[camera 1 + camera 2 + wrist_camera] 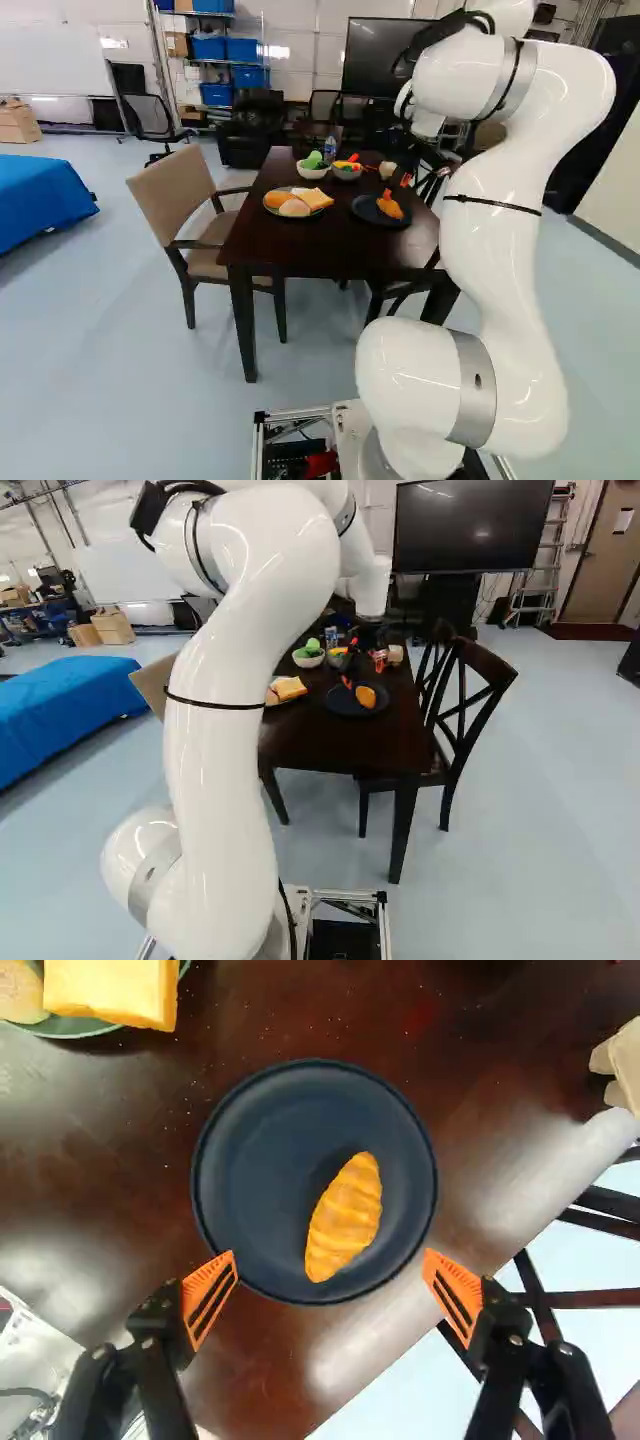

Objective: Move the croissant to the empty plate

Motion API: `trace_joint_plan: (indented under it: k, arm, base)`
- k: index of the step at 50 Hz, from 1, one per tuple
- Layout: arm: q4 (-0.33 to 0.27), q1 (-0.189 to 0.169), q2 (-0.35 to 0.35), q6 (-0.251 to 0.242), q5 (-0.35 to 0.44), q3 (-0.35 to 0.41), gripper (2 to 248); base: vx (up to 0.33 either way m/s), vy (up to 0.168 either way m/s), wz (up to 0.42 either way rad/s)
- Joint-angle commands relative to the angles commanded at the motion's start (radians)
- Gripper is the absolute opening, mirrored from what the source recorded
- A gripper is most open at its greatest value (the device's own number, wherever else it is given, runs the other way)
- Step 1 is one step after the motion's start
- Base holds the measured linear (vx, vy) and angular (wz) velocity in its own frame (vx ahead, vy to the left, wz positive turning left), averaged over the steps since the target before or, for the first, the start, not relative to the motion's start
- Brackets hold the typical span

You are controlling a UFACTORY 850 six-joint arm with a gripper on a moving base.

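On the dark table (330,245), the croissant (345,1218) is seated on the dark plate (255,1160), off-centre, toward the gripper (363,670) side. End effector released: fingers spread wide, seen in the wrist view near the plate's rim, with the croissant ahead of the gap. Height above the plate is about a hand's width.

Neighbours: the food plate (292,216) is set beside the dark one, loaded with a bread slice (315,198), an orange roll (277,199) and a pale bun (295,208). Farther back, two bowls are placed side by side: green bowl contents (313,160) in one, yellow and red pieces (348,163) in the other. A bottle (330,149) is stood behind them. A beige object (395,654) is located beyond the dark plate; cut off in wrist view, type unclear.

Obstacles: table flanked by a padded chair (168,190) on the left and a wooden chair (480,680) on the right. Farther left, a blue-covered surface (38,200) is parked.
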Motion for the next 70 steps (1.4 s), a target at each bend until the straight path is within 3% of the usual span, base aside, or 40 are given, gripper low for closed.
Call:
trace_joint_plan:
  k: [70]
  arm:
    - [0.000,-0.012,0.098,0.000,-0.239,-0.090,247]
  base:
    - [0.000,0.000,0.000]
